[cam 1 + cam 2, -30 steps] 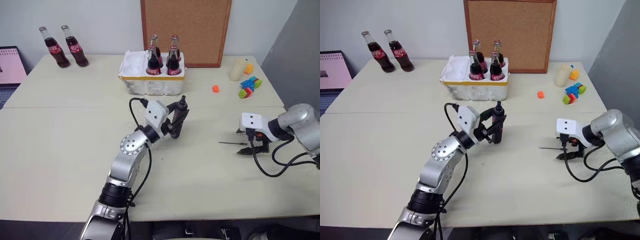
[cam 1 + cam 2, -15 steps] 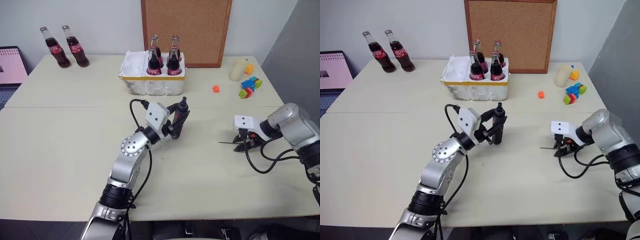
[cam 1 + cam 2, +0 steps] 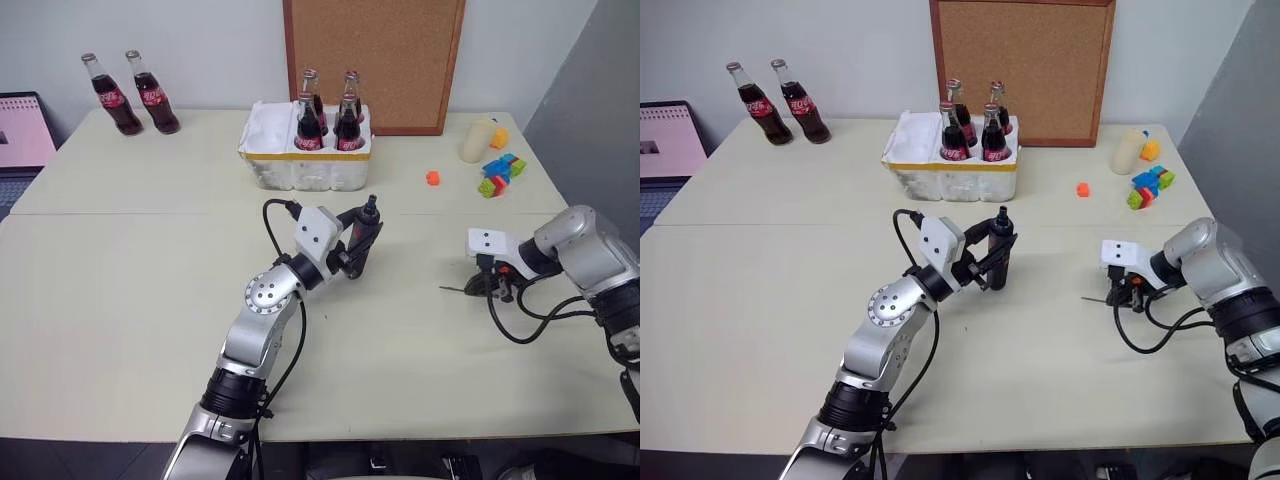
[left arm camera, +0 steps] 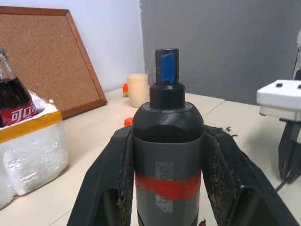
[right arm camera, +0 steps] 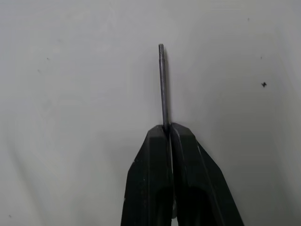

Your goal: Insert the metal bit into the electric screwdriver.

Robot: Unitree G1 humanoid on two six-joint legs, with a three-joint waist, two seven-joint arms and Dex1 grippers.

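Left gripper closed on the screwdriver, mid-counter, held off the counter. Tool's long axis tilts up and away, blue-marked tip at the far end, red band between the fingers. Socket end faces out beyond the left fingers, clear of them.

Right gripper low over the counter on the robot's right, pointing steeply down. Its fingers are pinched together on the bit; the rod sticks straight out past the fingertips, along the finger line. In the head views the bit lies about level, close to the counter, free end pointing toward the screwdriver side. Whether it is off the surface cannot be told.

Key relation: bit and screwdriver well apart, bit to the right of and lower than the tip. Bit axis level, tool axis tilted up, so not in line. Likely next need: raise the bit, turn it onto the tool's axis, bring the free end to the tip.
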